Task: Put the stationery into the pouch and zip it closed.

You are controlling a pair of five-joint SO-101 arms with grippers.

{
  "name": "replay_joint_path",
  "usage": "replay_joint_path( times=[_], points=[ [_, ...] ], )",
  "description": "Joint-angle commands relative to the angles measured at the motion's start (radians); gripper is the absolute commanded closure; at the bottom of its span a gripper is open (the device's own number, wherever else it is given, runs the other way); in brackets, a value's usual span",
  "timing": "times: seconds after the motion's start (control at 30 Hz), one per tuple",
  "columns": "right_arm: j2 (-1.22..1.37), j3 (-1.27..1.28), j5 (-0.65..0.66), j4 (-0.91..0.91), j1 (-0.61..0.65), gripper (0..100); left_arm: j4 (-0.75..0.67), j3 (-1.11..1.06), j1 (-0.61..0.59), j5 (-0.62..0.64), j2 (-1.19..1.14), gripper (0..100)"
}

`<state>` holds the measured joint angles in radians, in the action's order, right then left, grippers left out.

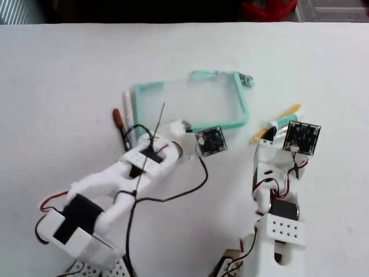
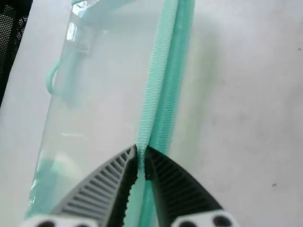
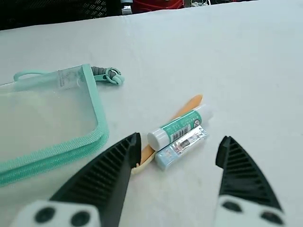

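**Entry: pouch and stationery, nothing yet stowed**

1. Pouch [image 1: 193, 101]. Clear, teal-edged, laid flat on the surface [image 1: 69, 69]. No stationery is seen inside it. The zip pull [image 3: 110, 75] is lodged at the pouch's far corner, on the right arm's side. Whether the mouth is parted cannot be told.
2. Left jaws. Pressed together on the teal zip tape [image 2: 163, 85] along the pouch's near edge, with only a thin bite of the fabric pinched.
3. Right jaws. Spread wide and held above a cluster just beside the pouch's right edge.
4. Cluster. A glue stick [image 3: 177, 126], a small silvery tube [image 3: 181, 145] and an orange pen [image 3: 189, 104] are packed touching one another.
5. Strays. A brown-tipped pen [image 1: 119, 124] and a white pen [image 1: 127, 107] are laid just beside the pouch's left edge.

**Hazards, as judged**

- Two items may be caught at once, or the round glue stick may be squeezed out and rolled away from the pouch, because the cluster is so tightly packed.
- The tape may be pulled free, or the whole light pouch dragged, because so little is gripped.
- An item may be snagged on the edging if the mouth is not lifted open enough.
- The strays may be missed, being well apart from the right jaws.
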<state>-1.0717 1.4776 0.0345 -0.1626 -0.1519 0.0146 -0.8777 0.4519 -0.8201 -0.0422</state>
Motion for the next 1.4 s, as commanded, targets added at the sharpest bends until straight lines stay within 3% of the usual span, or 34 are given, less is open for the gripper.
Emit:
replay_joint_path(
  times=[0.0,0.23,0.57,0.63,0.77,0.9,1.27,1.37],
  points=[
    [0.002,-0.006,0.002,0.019,0.005,73.3,-0.003,-0.037,0.008,0.041,0.148,98],
    [0.001,-0.006,0.002,0.019,-0.002,73.3,0.025,-0.264,0.053,0.123,0.699,98],
    [0.002,-0.006,0.000,0.021,-0.039,73.5,0.215,-0.468,-0.082,0.387,1.302,98],
    [0.002,-0.006,0.000,0.021,-0.036,77.4,0.252,-0.502,-0.074,0.413,1.411,98],
    [0.002,-0.005,0.014,0.021,0.015,99.4,0.331,-0.512,-0.028,0.416,1.581,98],
    [0.004,0.008,0.114,0.022,0.035,94.7,0.394,-0.459,0.013,0.417,1.646,98],
    [0.004,0.011,0.121,0.022,0.062,97.2,0.480,-0.348,0.051,0.410,1.434,97],
    [0.002,0.011,0.121,0.022,0.061,97.1,0.531,-0.330,0.044,0.361,1.353,88]
  ],
)
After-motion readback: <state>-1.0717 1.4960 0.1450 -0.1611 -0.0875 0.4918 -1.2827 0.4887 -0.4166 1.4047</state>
